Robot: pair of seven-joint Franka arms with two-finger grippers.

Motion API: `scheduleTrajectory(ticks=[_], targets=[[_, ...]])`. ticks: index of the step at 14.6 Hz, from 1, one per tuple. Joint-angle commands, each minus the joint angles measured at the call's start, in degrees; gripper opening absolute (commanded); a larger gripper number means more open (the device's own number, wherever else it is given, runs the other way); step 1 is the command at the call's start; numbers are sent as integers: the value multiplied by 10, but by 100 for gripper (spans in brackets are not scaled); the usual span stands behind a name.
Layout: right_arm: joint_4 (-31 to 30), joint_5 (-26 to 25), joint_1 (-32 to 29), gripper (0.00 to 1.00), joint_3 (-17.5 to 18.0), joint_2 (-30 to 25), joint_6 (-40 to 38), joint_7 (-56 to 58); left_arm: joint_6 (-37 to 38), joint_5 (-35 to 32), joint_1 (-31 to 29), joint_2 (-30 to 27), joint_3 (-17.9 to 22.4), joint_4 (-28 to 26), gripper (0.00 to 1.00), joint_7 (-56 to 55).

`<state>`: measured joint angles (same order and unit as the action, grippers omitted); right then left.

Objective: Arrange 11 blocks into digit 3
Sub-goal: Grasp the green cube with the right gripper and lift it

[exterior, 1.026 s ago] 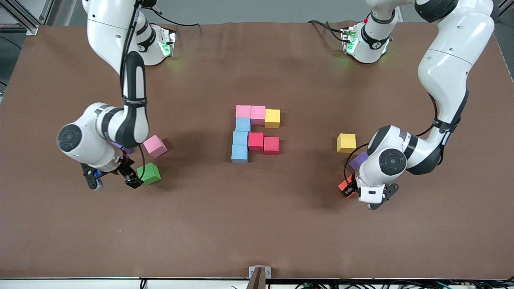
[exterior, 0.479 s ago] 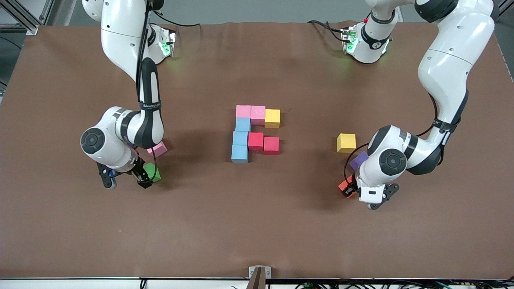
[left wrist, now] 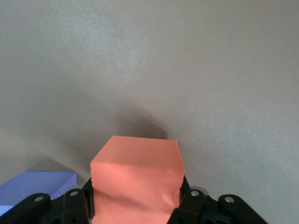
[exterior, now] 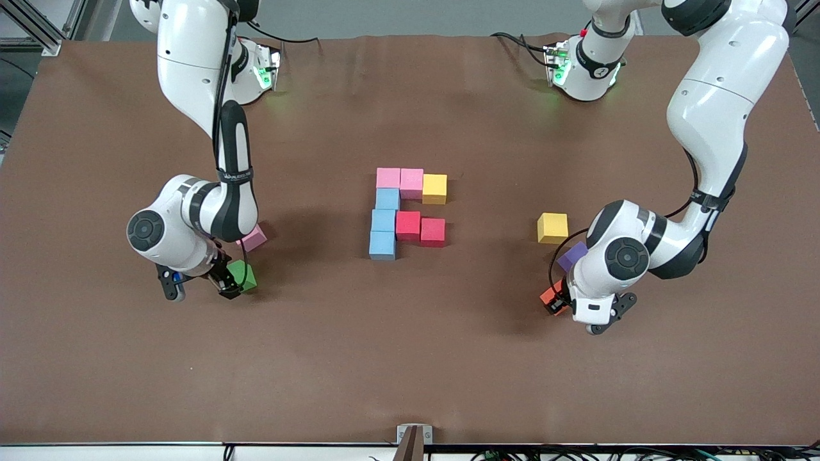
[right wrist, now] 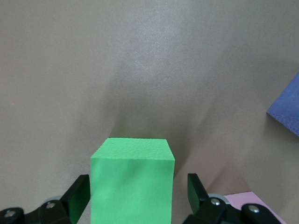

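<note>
**Q:** Status of the digit 3 (exterior: 387,208)?

**A:** Partly built at mid-table. The top bar is complete: two pink blocks (exterior: 399,180) and a yellow block (exterior: 434,188), touching in a row. The column runs from it toward the camera as three blue blocks (exterior: 384,221). The middle bar is complete: the second blue block plus two red blocks (exterior: 420,228). That makes eight blocks placed. The last blue block ends the column, so the bottom bar of three blocks is not yet laid.

**Q:** Right gripper (exterior: 229,285)?

**A:** Low at the right arm's end of the table. Its fingers stand apart on either side of the green block (right wrist: 131,186), with a gap visible at one side. No grip is established. A loose pink block (exterior: 252,238) lies just beside the green one, farther from the camera.

**Q:** Left gripper (exterior: 556,302)?

**A:** Low at the left arm's end of the table, clamped on the orange block (left wrist: 135,182). Whether the block is off the surface cannot be told. A purple block (exterior: 572,256) and a loose yellow block (exterior: 552,228) lie close by, farther from the camera.

**Q:** Remaining work?

**A:** In my judgement, the green and orange blocks and one more go beside and under the last blue block.
</note>
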<state>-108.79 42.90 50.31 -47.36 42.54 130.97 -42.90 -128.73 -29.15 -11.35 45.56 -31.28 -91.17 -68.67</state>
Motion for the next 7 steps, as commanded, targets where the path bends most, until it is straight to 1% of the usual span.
scheduleTrajectory(ticks=[1,2,3,4,5,7], targets=[[-2,7,-17,54,17,-5,4,30,7,-7,-3,2,-3,5,44,6],[-1,7,-20,35,17,-6,2,42,7,-7,-3,2,-3,5,44,6],[-1,8,-20,19,17,-6,2,54,7,-6,-3,1,-3,5,44,6],[2,8,-19,7,16,-8,1,57,7,-6,-3,1,-3,5,44,6],[7,8,-15,3,16,-10,0,59,7,-6,-3,1,-3,5,44,6],[16,6,-2,1,16,-12,-4,72,7,-6,-3,1,-3,5,44,6]])
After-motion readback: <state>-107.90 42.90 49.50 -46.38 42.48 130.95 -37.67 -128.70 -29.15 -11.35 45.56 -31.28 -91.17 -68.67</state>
